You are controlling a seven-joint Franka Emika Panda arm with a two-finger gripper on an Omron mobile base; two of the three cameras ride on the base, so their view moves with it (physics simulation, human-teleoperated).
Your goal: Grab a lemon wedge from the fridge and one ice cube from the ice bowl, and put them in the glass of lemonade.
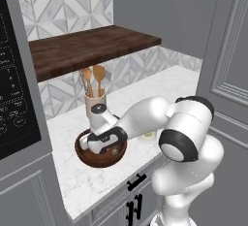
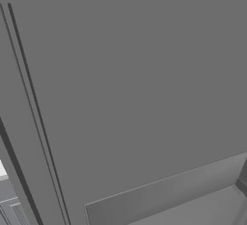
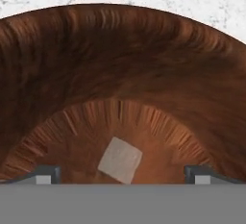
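The reddish-brown wooden ice bowl sits on the white marble counter, and its glossy inner wall curves around the hand. A pale ice cube lies on the bowl's floor. My gripper is down inside the bowl and open, its fingertips wide on either side of the cube without touching it. From the left base view the hand is sunk in the bowl. A sliver of the glass of lemonade peeks out behind my forearm, right of the bowl. The lemon wedge is out of view.
A beige crock with wooden spoons stands just behind the bowl, under a dark wooden shelf. A black appliance panel borders the left, and a tall grey panelled cabinet the right. A grey panelled surface stands close in the right base view.
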